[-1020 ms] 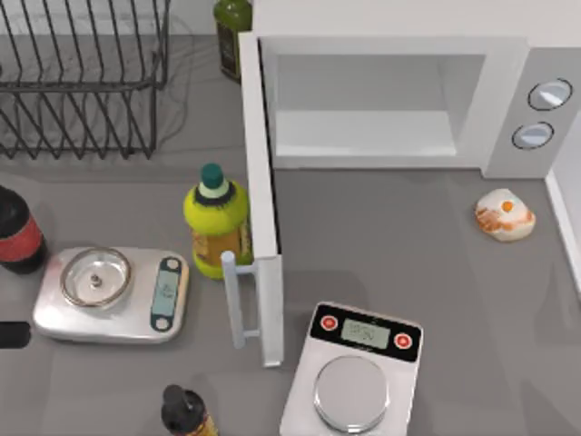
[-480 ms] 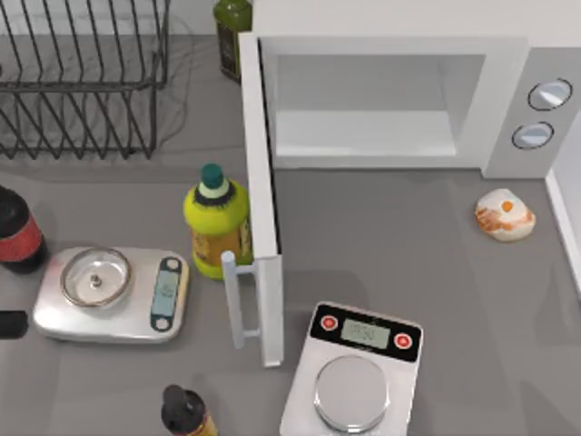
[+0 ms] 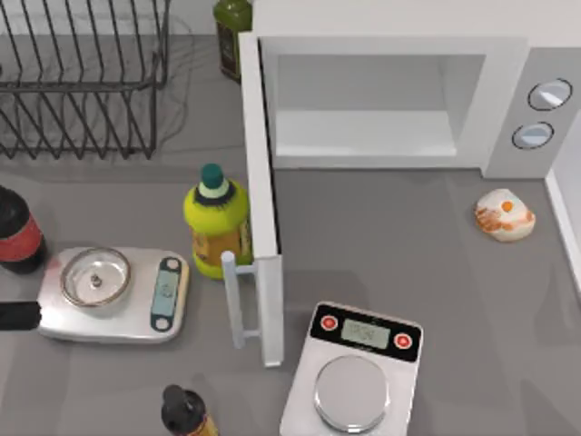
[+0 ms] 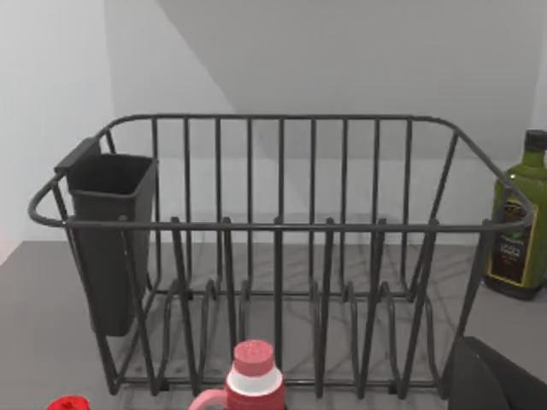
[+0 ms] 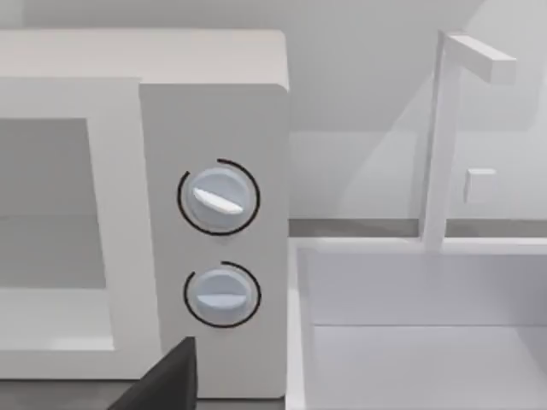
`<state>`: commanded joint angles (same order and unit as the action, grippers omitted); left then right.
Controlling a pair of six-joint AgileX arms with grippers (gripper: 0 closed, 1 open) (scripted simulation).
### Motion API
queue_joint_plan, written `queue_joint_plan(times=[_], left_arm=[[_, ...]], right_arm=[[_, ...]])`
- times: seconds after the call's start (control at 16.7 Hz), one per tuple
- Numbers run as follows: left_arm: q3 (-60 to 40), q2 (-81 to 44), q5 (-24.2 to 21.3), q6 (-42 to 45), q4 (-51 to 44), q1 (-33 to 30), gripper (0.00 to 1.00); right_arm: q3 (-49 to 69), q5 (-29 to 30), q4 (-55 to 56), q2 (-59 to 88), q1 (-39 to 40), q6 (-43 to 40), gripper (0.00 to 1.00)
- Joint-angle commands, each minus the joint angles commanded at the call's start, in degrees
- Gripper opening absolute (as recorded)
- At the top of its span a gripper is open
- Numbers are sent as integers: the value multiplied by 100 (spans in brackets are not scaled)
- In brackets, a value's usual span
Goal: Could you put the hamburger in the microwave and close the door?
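Hamburger (image 3: 505, 215), rounded cream lump with orange streaks, beside boxy white microwave (image 3: 399, 91); finger state untellable.

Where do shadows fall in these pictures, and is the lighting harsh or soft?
Top view: soft, even light; the open door throws a faint shadow onto the grey table, and the hamburger has barely any. Left wrist view: a diagonal shadow edge crosses the wall behind the wire rack. Right wrist view: a similar slanted shadow lies behind the microwave.

white microwave (image 3: 504, 82), orange-streaked cream hamburger (image 3: 505, 215)
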<state>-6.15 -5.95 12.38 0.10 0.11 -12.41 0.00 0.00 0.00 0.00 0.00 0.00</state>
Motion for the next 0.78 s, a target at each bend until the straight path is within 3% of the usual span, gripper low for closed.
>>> queue_joint_plan(times=[0.24, 0.78], left_arm=[[-42, -449, 810, 11, 390, -813, 0], [180, -612, 840, 11, 826, -854, 0]], right_arm=[[0, 0, 0, 0, 0, 0, 100], [0, 0, 0, 0, 0, 0, 100]])
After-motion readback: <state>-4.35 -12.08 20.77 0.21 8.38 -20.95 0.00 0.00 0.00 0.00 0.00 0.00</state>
